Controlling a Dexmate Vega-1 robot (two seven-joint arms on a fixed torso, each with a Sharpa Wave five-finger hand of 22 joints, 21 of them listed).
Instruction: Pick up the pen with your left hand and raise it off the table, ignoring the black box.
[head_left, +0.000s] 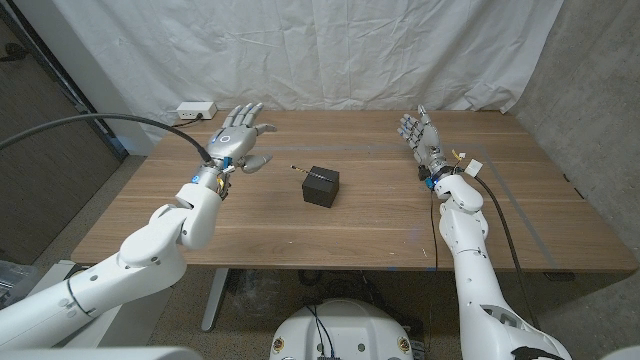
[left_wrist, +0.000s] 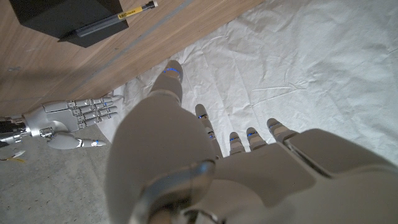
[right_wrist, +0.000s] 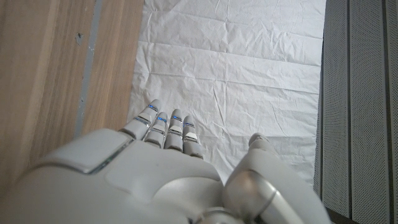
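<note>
The pen (head_left: 303, 170) is thin and dark with a yellow end. It lies across the top of the black box (head_left: 321, 186) near the table's middle, its end sticking out past the box toward my left side. The left wrist view shows the pen (left_wrist: 106, 22) on the box (left_wrist: 62, 15) the same way. My left hand (head_left: 239, 137) is raised over the far left of the table, left of the box and apart from it, fingers spread and holding nothing. My right hand (head_left: 418, 134) is held up at the far right, fingers apart and empty; the left wrist view shows the right hand (left_wrist: 69, 117) too.
A white power strip (head_left: 195, 110) lies at the table's back left edge. A white cloth backdrop (head_left: 330, 50) hangs behind the wooden table (head_left: 330, 235). A small white tag and cables (head_left: 470, 166) sit beside my right wrist.
</note>
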